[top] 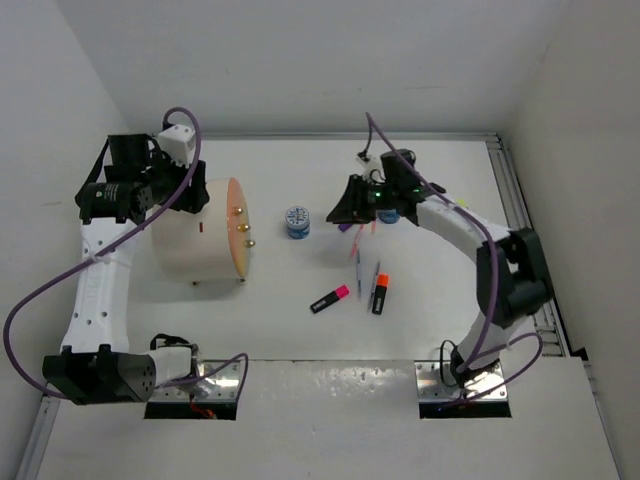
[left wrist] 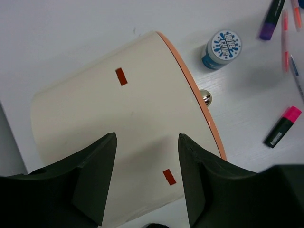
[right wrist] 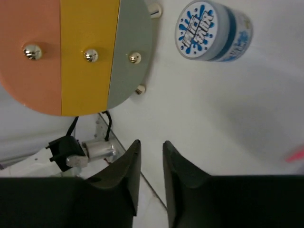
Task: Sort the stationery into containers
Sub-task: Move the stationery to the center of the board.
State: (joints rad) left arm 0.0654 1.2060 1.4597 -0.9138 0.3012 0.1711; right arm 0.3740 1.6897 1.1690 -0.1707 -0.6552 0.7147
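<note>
The cream drum cabinet (top: 195, 240) lies on its side, its round front (right wrist: 71, 52) split into orange, yellow and grey drawer faces with brass knobs, all pushed in. My left gripper (left wrist: 147, 180) hangs open over the drum's cream body (left wrist: 118, 133), holding nothing. My right gripper (right wrist: 151, 147) hovers above the table facing that front, with a narrow gap between its jaws and nothing in it. A blue-and-white tub (top: 297, 221) stands between the cabinet and the right gripper (top: 340, 212). A pink highlighter (top: 330, 298), an orange highlighter (top: 379, 295) and thin pens (top: 358, 265) lie on the table.
A second blue tub (top: 388, 215) shows partly behind the right arm. A purple-ended highlighter (left wrist: 270, 21) lies beyond the nearer tub (left wrist: 221, 49). Rails (top: 520, 220) edge the table on the right, and white walls close in the back and sides.
</note>
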